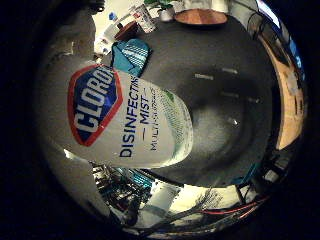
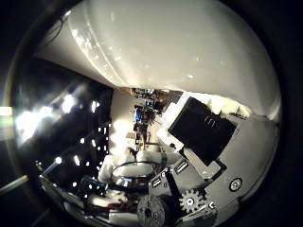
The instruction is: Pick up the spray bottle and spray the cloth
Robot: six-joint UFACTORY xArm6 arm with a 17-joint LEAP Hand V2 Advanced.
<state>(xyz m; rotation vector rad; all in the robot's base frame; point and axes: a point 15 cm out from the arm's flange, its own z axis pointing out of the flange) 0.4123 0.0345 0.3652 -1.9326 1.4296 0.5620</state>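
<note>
The white spray bottle (image 1: pixel 125 115), with a red and blue label, fills much of the right little finger side palm view and is close to the palm. In the right thumb side palm view its white body (image 2: pixel 180 47) spans the picture. My hand (image 2: pixel 204 142) shows there as black and white parts with a gear, its fingers curled against the bottle. A teal cloth (image 1: pixel 130 55) lies on the dark grey table (image 1: pixel 215 90) beyond the bottle.
A brown round object (image 1: pixel 200 15) sits at the table's far side, and a wooden edge (image 1: pixel 290 100) runs along one side. Room clutter (image 1: pixel 150 195) shows past the table's edge. Bare grey table lies beside the bottle.
</note>
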